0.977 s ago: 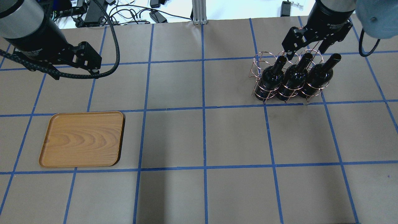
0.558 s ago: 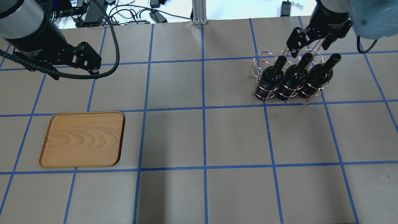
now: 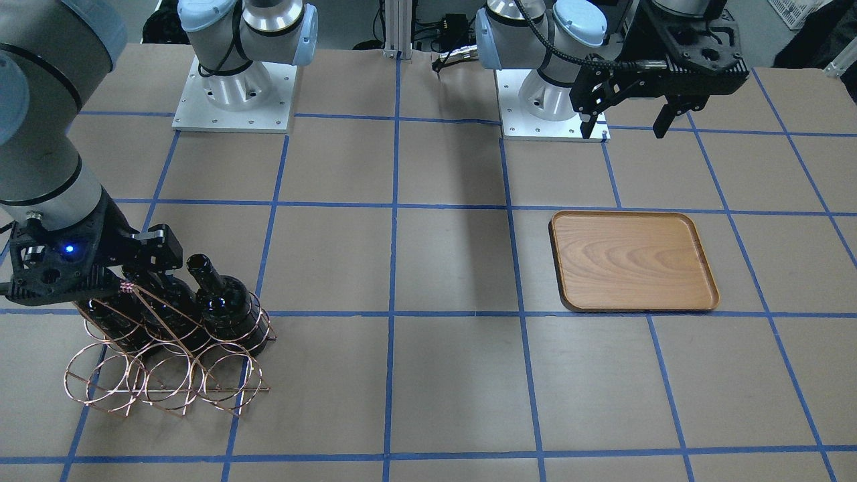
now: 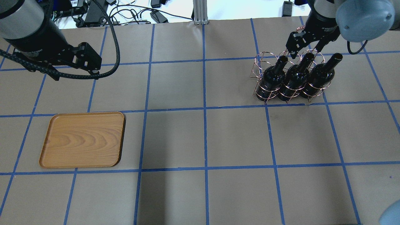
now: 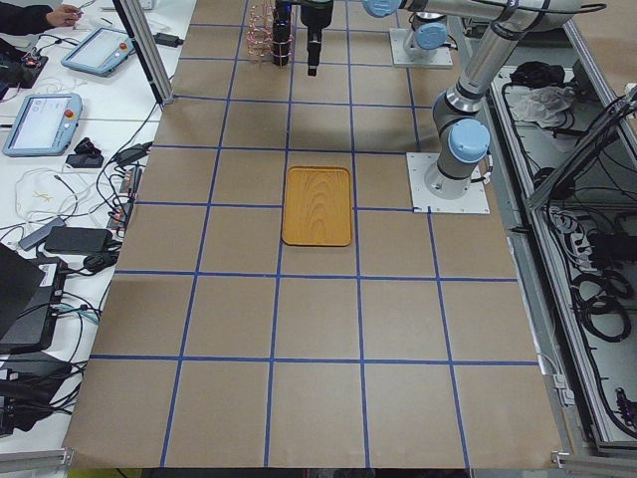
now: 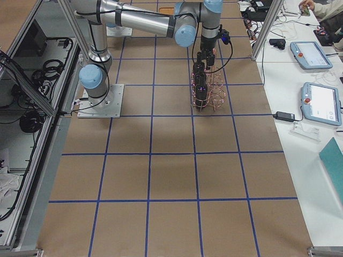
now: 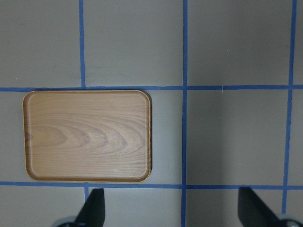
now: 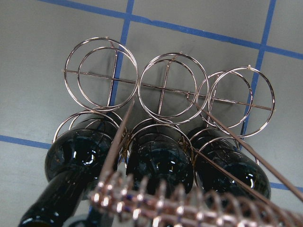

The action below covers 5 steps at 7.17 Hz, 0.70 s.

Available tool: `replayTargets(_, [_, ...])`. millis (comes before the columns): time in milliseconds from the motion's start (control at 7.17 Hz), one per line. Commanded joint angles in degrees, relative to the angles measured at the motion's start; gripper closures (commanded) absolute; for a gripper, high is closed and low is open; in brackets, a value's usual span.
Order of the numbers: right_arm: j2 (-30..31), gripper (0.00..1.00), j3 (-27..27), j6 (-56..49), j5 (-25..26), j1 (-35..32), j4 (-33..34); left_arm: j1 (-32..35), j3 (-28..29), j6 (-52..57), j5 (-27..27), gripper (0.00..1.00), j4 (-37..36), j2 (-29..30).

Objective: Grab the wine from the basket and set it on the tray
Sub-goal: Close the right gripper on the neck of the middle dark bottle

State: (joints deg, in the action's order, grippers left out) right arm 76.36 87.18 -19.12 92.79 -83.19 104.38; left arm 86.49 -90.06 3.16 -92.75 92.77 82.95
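Three dark wine bottles [image 4: 293,78] lie side by side in the copper wire basket [image 4: 265,59] at the table's right; they also show in the right wrist view [image 8: 158,163]. In the front view one bottle [image 3: 224,304] shows clearly in the basket [image 3: 161,378]. My right gripper [image 4: 307,50] hangs open just above the bottle necks, beside the coil-wrapped handle [image 8: 156,203]. It holds nothing. The wooden tray [image 4: 82,139] lies empty at the left and shows in the left wrist view [image 7: 87,135]. My left gripper [image 3: 624,126] hovers open beyond the tray.
Blue tape lines grid the brown table. The upper row of basket rings [image 8: 166,87] holds no bottles. Cables and devices [image 4: 131,14] lie past the far table edge. Both arm bases [image 3: 234,94] stand at the robot's side.
My right gripper has come down a little toward the bottles and turned beside the basket handle, staying open. The bottles, basket, tray and left arm have not moved.
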Motion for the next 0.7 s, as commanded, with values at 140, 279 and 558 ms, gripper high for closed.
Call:
replayTargets(140, [-0.8,0.18,0.1,-1.3,0.1,1.4,-0.8,0.0,0.0,0.0,-0.1,0.00,0.0,-0.1])
replayTargets(279, [-0.3,0.18,1.0,-0.9,-0.1,1.3,-1.0,0.0,0.0,0.0,-0.1,0.00,0.0,-0.1])
replayTargets(558, [0.1,0.14,0.1,2.3,-0.2,1.2,-0.8,0.0,0.0,0.0,-0.1,0.00,0.0,-0.1])
